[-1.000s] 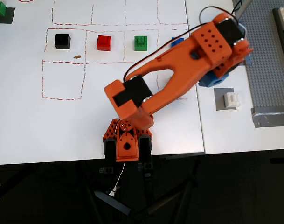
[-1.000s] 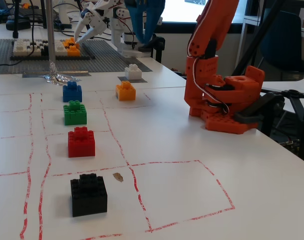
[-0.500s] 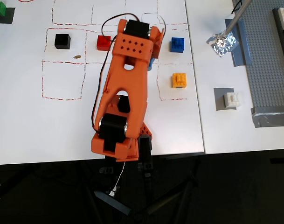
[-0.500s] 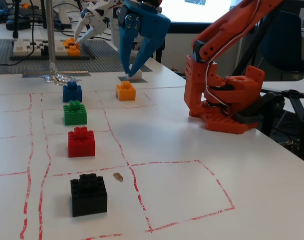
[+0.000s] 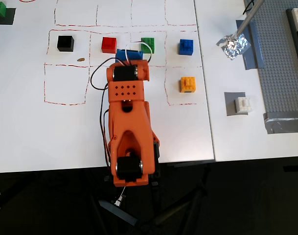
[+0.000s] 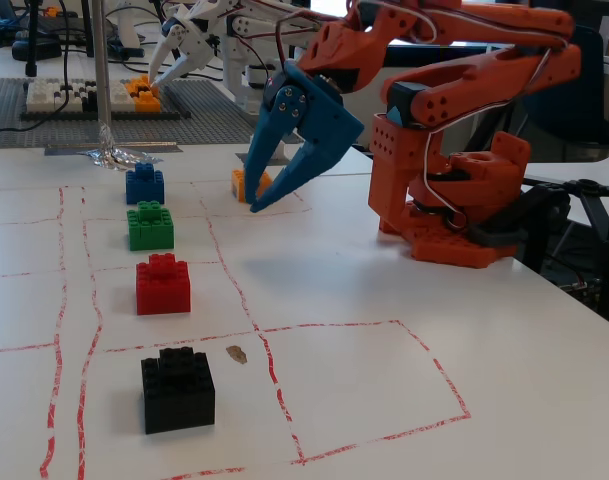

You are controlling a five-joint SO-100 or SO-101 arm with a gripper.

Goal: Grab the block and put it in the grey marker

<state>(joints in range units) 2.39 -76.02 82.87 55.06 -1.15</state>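
Note:
In the overhead view the white block [image 5: 242, 104] sits on the dark-grey marker [image 5: 231, 105], to the right of the white sheet. My blue gripper [image 5: 129, 53] is far left of it, mostly hidden under the orange arm, between the red and green bricks. In the fixed view the gripper [image 6: 252, 190] hangs above the table with its jaws open and nothing between them. I cannot make out the white block or the marker in the fixed view.
A row of black [image 5: 65, 43], red [image 5: 109, 45], green [image 5: 148, 44] and blue [image 5: 186, 47] bricks lies ahead of the arm. An orange-yellow brick [image 5: 188, 84] sits right of it. Crumpled foil [image 5: 233, 45] and a grey baseplate [image 5: 283, 63] are at the far right.

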